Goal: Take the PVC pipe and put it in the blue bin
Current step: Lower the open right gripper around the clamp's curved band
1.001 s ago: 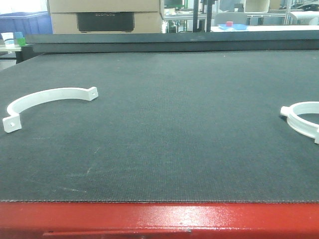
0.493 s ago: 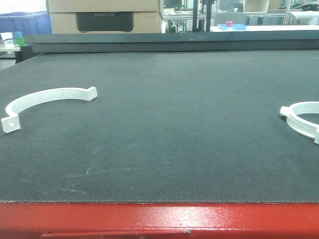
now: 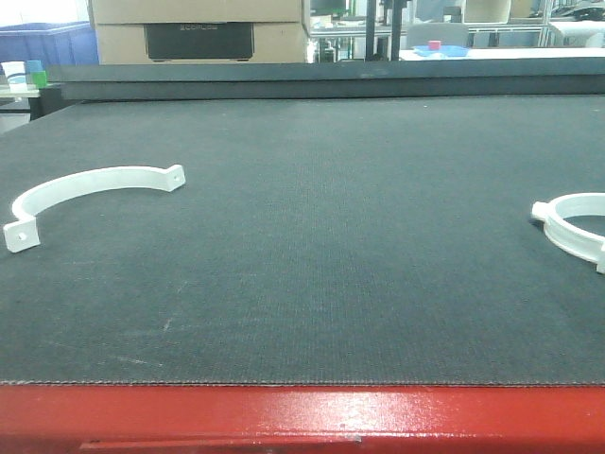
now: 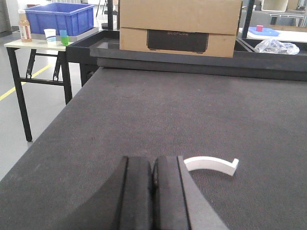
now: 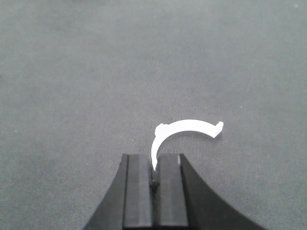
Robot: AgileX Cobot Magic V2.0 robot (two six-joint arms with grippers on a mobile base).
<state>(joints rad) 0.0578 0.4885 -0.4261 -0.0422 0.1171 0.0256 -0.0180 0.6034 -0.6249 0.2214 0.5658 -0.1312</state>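
**White PVC half-ring** (image 3: 95, 178): lies flat at 9 o'clock in the front view, open side facing 6 o'clock, a drilled tab at each end.
**Second white PVC ring piece** (image 3: 565, 236): lies flat at 3 o'clock, cut off by the frame edge.
**Blue bin** (image 3: 47, 43): stands upright in the background at 11 o'clock.

"ECOFLOW" on cardboard box (image 4: 180, 19)

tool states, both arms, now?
Left tool: closed, holding nothing; left PVC clamp lies on the mat just beyond it.
Right tool: closed, holding nothing; right PVC clamp lies on the mat just beyond it.
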